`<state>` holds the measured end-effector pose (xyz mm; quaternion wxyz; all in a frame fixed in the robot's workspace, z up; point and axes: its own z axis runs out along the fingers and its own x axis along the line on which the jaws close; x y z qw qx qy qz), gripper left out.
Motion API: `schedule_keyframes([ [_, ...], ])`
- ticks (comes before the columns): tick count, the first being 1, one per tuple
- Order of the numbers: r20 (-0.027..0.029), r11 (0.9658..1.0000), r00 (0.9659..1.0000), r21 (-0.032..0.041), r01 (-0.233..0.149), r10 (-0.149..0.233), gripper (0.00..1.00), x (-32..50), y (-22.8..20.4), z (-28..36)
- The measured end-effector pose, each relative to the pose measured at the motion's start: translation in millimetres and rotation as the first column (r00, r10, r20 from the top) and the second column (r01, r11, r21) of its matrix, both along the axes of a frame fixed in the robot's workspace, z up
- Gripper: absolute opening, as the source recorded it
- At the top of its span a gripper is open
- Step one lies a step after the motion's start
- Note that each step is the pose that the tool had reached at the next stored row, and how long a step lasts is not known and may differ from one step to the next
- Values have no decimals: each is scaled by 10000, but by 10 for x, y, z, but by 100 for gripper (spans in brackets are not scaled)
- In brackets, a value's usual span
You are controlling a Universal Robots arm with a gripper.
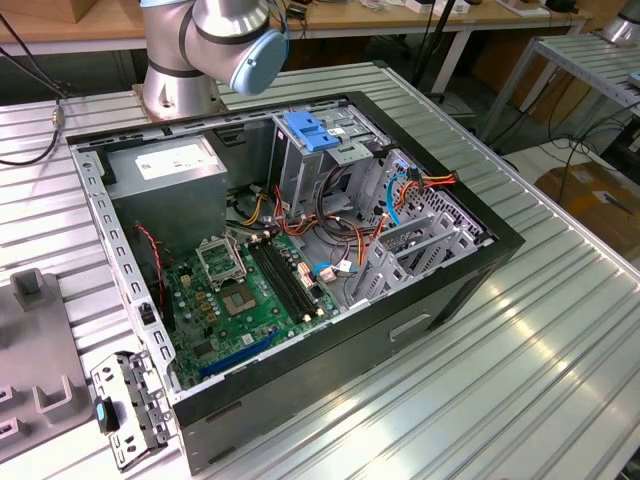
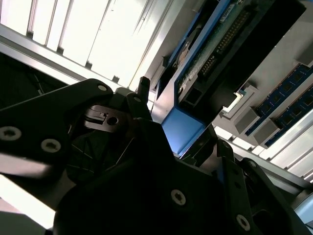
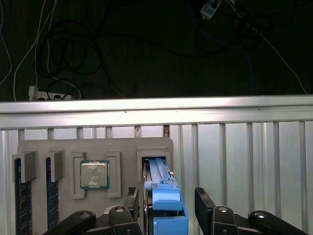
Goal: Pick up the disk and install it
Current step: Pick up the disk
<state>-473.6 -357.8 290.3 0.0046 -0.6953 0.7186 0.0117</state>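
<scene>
The disk (image 3: pixel 166 215) stands on edge in a slot of the grey fixture tray (image 3: pixel 98 147), its blue plastic rails facing the first wrist view. My gripper (image 3: pixel 166 205) straddles it, one black finger (image 3: pixel 131 203) on each side with a narrow gap to the rails, so it is open and holds nothing. In the second wrist view the disk (image 2: pixel 205 63) shows its green circuit board, connector and a blue rail end close beside the black gripper body.
The open computer case (image 1: pixel 480 260) lies on the ribbed metal table with its motherboard (image 1: pixel 250 290), grey power-supply box (image 1: pixel 165 165) and a drive cage topped by a blue latch (image 1: pixel 310 130). The tray also holds a processor (image 3: pixel 94 174) and memory sticks (image 3: pixel 18 196). The arm's base (image 1: pixel 180 70) stands behind the case.
</scene>
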Motion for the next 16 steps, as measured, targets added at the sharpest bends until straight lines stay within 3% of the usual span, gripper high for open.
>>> schedule_keyframes([
  [16, 1, 9995, 9995, 0, -305, 305, 57, 4, 1, 0],
])
